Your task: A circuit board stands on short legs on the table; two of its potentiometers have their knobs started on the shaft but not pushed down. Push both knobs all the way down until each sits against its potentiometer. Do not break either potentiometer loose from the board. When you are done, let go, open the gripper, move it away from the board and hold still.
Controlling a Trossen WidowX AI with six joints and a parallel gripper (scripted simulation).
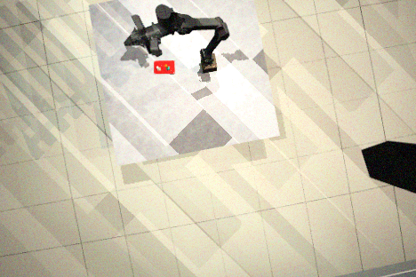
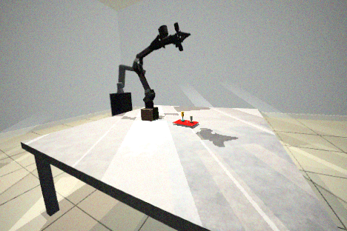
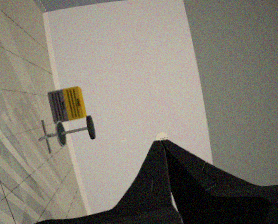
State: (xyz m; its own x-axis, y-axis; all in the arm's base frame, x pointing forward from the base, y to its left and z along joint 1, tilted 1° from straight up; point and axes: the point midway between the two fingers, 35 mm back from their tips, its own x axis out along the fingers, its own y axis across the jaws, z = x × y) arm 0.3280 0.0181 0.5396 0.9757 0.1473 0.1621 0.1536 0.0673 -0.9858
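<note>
The red circuit board (image 1: 164,72) (image 2: 187,124) lies on the table near the arm's base. A tall yellow part (image 2: 182,114) with a teal base stands toward its left in the exterior view, and a shorter grey part (image 2: 191,118) toward its right. They look like the two potentiometers with knobs, but are too small to tell how far down each knob sits. The gripper (image 1: 126,43) (image 2: 189,35) (image 3: 161,139) is shut and empty, high above the table and clear of the board. The wrist view does not show the board.
The arm's base (image 1: 209,63) (image 2: 150,114) stands on the table (image 1: 147,111) (image 2: 130,170) beside the board. A black object (image 1: 391,164) is at the right edge in the top view. The wrist view shows a yellow and grey striped block (image 3: 67,104) above a grey rod with discs.
</note>
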